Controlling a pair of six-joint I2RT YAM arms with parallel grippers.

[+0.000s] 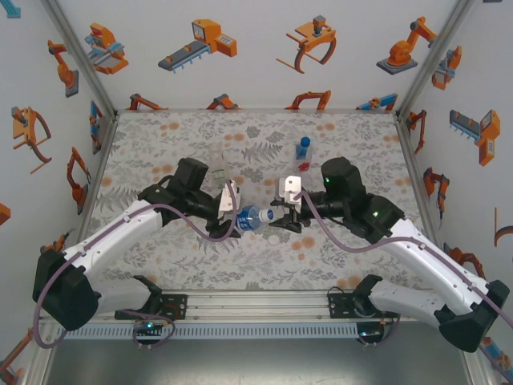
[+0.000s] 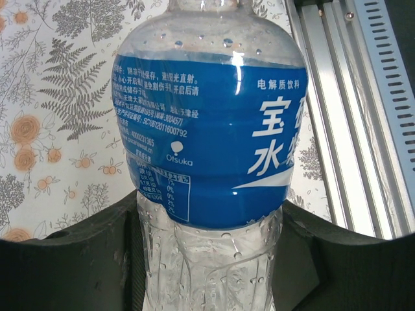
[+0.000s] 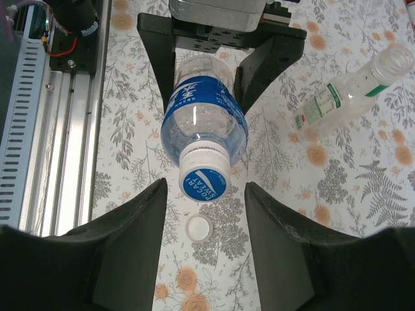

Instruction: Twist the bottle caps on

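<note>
My left gripper (image 1: 234, 210) (image 2: 211, 253) is shut on the clear lower body of the blue-labelled water bottle (image 2: 207, 129) (image 1: 250, 216), holding it sideways above the table. The bottle's neck points at my right gripper (image 1: 278, 216) (image 3: 206, 188). A white cap with a blue top (image 3: 204, 178) sits on that neck. The right fingers (image 3: 139, 220) flank this cap, open, with a gap on each side. A loose white cap (image 3: 198, 228) lies open side up on the table below. A tall narrow clear bottle (image 3: 347, 94) (image 1: 218, 158) has no cap.
A short blue-tinted bottle (image 1: 303, 152) stands at the back, right of centre. The metal rail (image 3: 58, 129) (image 1: 256, 303) runs along the table's near edge. Walls with orange robot pictures close in the left, back and right sides.
</note>
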